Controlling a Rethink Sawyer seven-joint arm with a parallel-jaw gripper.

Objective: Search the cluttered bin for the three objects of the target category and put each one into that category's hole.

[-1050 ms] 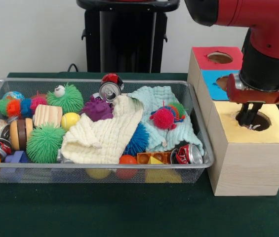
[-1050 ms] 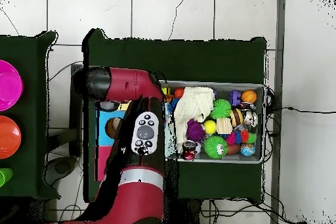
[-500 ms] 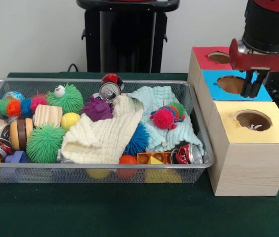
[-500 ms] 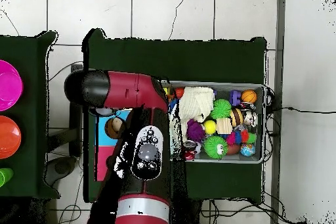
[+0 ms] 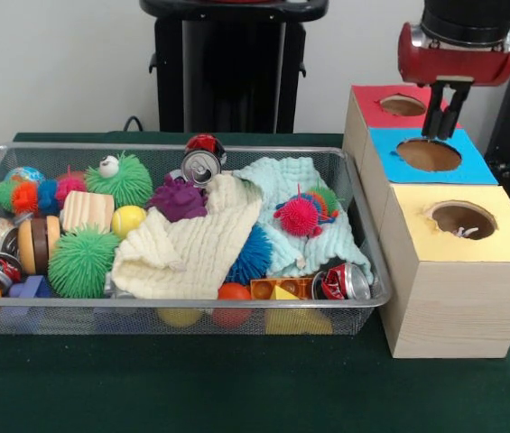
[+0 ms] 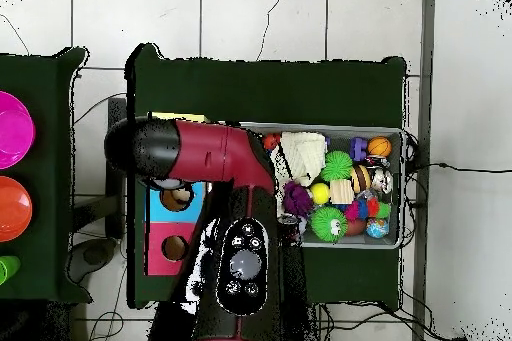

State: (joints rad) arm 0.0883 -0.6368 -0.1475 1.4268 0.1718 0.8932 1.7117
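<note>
Hand (image 5: 442,115) hangs upright above the blue box (image 5: 431,155) beside the wire bin (image 5: 363,236), fingers close together, holding nothing

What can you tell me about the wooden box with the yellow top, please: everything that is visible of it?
The yellow-topped box looks like pale plywood, with visible grain on its front and side. Its flat yellow top has one round hole, and something small and pale shows inside at the hole's edge. It stands upright on the green table cover, nearest the camera in a row, touching the blue-topped box behind it. The wire bin stands close beside it.
</note>
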